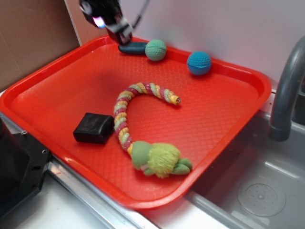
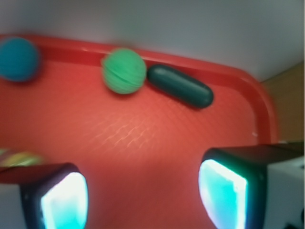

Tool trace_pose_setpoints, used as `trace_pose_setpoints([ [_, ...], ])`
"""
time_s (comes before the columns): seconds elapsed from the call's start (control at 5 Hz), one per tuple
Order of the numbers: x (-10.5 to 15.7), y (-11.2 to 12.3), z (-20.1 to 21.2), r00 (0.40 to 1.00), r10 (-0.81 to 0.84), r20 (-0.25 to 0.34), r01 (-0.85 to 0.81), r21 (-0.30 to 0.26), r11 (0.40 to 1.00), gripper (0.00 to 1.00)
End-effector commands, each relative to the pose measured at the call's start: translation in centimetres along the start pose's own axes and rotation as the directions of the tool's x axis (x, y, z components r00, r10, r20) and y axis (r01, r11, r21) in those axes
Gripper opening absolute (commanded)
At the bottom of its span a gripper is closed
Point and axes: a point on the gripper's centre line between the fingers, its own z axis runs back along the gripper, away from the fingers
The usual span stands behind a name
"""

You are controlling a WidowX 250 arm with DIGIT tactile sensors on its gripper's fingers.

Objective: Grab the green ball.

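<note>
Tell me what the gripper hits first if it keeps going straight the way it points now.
Probably bare red tray. In the wrist view the open gripper frames empty tray floor; the green ball and the dark capsule-shaped thing beside it lie further ahead, near the far rim. Depth is hard to judge.

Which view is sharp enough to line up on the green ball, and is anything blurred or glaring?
Exterior view: mostly sharp; the green ball shows its texture, but the hand at the top edge is smeared. Wrist view: soft throughout, the green ball and dark capsule fuzzy-edged, and the fingers glow bright cyan-white.
</note>
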Motion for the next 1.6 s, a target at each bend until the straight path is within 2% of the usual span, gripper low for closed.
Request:
trace_pose_setpoints([
  [0.0, 5.2, -0.7, -2.6, 0.994, -0.073, 0.077, 0.07, 0.04, 0.997, 1.0],
  [0.4, 6.2, -0.1, -3.8, 0.989, -0.076, 0.123, 0.066, 0.084, 0.994, 1.0],
  [0.8, 6.5, 0.1, -5.6, 0.979, -0.099, 0.18, 0.097, 0.021, 0.995, 1.0],
  [1.0, 6.2, 0.4, -5.9, 0.979, -0.075, 0.192, 0.077, -0.002, 0.997, 0.0],
  [1.2, 5.9, 0.8, -5.4, 0.981, -0.065, 0.183, 0.065, 0.007, 0.998, 0.0],
  [1.4, 4.7, 1.4, -2.6, 0.989, 0.036, 0.14, -0.032, -0.029, 0.999, 0.0],
])
